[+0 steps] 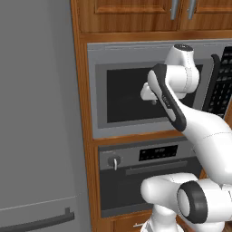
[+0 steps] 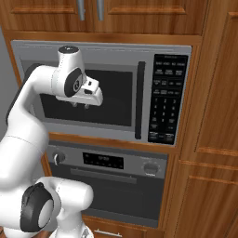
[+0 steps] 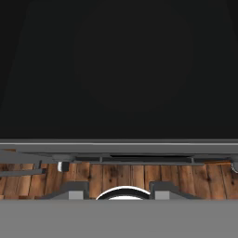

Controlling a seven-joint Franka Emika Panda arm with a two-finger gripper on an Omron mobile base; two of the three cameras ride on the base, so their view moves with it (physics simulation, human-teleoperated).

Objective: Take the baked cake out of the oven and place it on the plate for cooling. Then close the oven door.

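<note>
- Wooden cabinetry (image 2: pixel 209 139) frames the whole wall; upper cupboard doors are cut off along the top edge of both base views, with just the lower ends of their metal pulls showing.
- Grey fridge door (image 1: pixel 36 113) fills the left of the left base view, its dark handle cut off at the bottom corner.
- Silver microwave (image 2: pixel 121 56) sits in the cabinet above the oven, with a vertical handle and a dark keypad at its right; the arm covers part of its dark window in both base views.
- Below it is the oven (image 2: pixel 111 162), its grey control strip with round knobs and a small dark display. The left knob is just right of the arm in the right base view.
- Beneath the strip, the oven door (image 2: pixel 116 190) stands upright and shut, its horizontal bar handle (image 2: pixel 104 175) across the top. The robot's lower joints hide the door's lower left part. The oven's inside cannot be seen.
- White gripper (image 2: pixel 80 105) hangs in front of the microwave window, fingers pointing down, well above the oven handle.
- Its two dark finger tips (image 3: pixel 72 189) rise in the hand view with a gap between them and nothing in it; they stand apart.
- Seen from the hand, a wide dark panel fills the top, with a grey edge under it and wooden floor planks (image 3: pixel 130 176) lower down.
</note>
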